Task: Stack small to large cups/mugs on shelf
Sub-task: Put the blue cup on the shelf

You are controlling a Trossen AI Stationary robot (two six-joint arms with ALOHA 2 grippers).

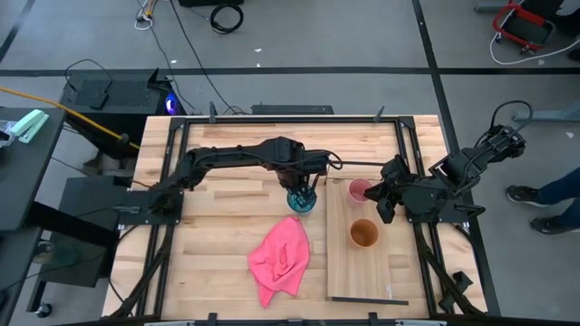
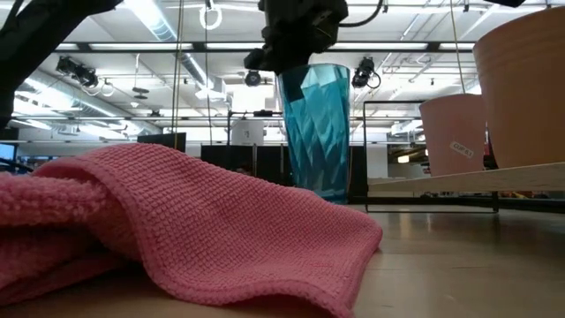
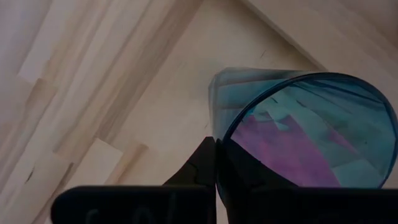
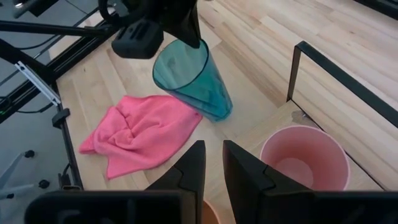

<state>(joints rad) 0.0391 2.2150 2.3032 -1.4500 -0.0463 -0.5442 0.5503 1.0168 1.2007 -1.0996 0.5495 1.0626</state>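
Observation:
My left gripper [image 1: 299, 186] is shut on the teal-blue cup [image 1: 301, 200] at the table's middle, just left of the shelf. The cup also shows in the low view [image 2: 316, 132] and the right wrist view [image 4: 194, 84]. The pink cup [image 1: 360, 189] and the orange-brown cup [image 1: 363, 233] stand upright on the light-wood shelf board [image 1: 349, 272]. My right gripper [image 4: 211, 158] hovers by the pink cup [image 4: 303, 158] at the shelf's far end. Its fingers are a little apart and hold nothing. My left gripper holds the teal cup by its rim [image 3: 225, 134], one finger inside the cup and one outside. The fingers come from above, pointing down. The cup leans in the hold, mouth up, its base [image 4: 219, 111] at the tabletop; whether the base touches the table, I cannot tell.
A crumpled pink cloth [image 1: 281, 258] lies on the table near the teal cup, toward the near edge. A thin black wire frame [image 4: 336, 74] stands at the shelf's far end, behind the pink cup. A person's feet [image 1: 535, 204] show beyond the table's right edge.

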